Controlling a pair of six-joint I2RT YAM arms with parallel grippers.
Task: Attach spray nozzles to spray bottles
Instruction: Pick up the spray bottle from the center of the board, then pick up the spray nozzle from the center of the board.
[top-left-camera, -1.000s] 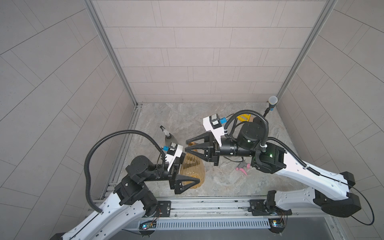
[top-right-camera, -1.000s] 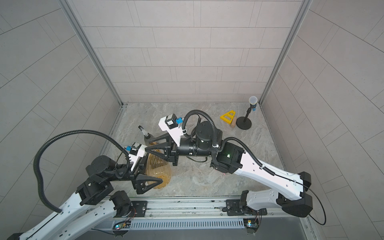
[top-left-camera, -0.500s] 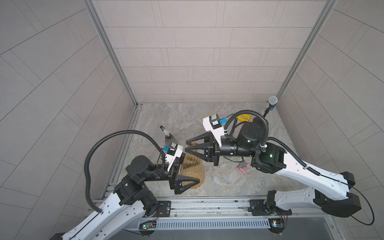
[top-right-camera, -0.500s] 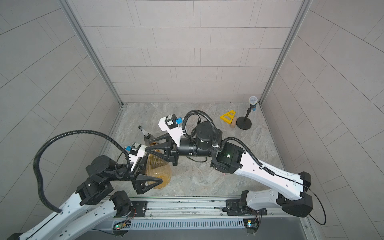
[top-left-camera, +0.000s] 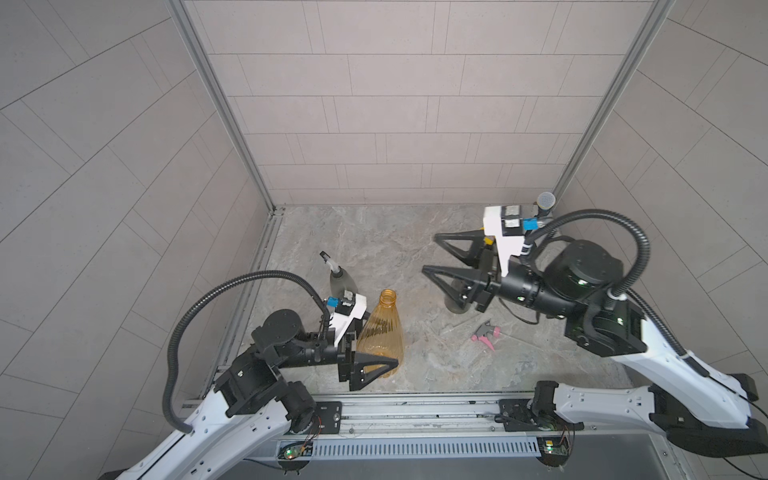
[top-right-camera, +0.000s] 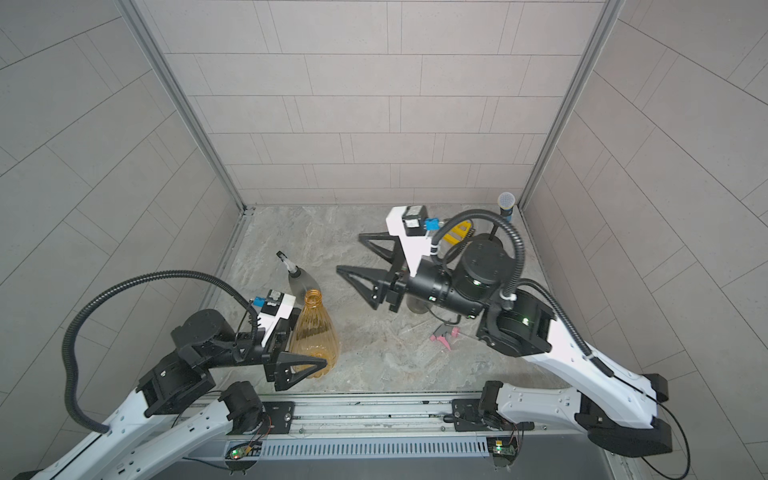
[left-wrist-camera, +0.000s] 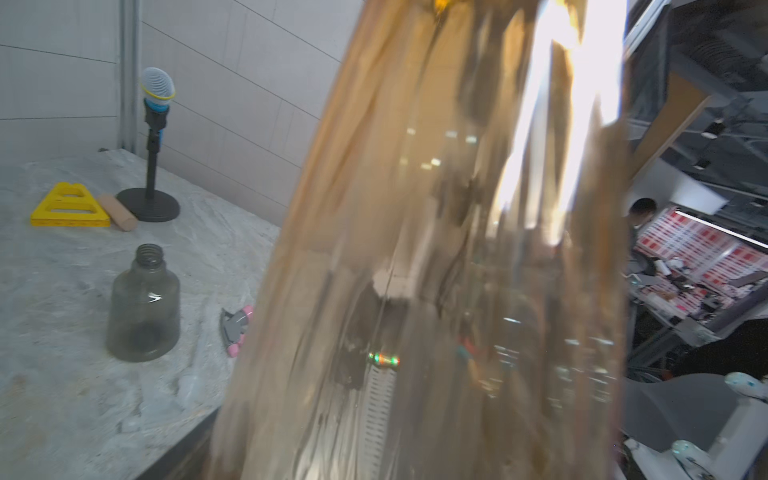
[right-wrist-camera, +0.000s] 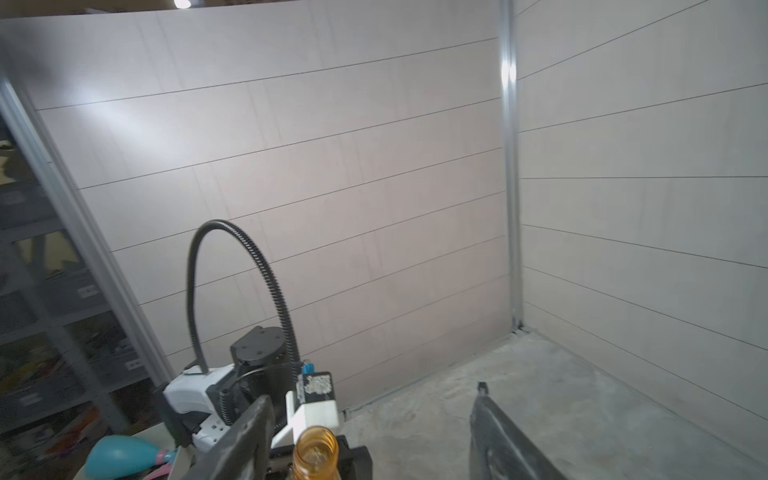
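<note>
The counter (top-left-camera: 374, 237) has bare room between my two arms. The amber bottle (top-left-camera: 380, 328) stands upright near the front edge with its neck uncapped, and my left claw (top-left-camera: 381, 343) is clamped low around it. My right claw (top-left-camera: 429, 252) hangs spread wide and empty, well apart from it, above the uncapped grey bottle (left-wrist-camera: 143, 307). The grey-and-pink nozzle (top-left-camera: 484, 334) lies near that bottle. The wrist-camera stickers are too small to read.
</note>
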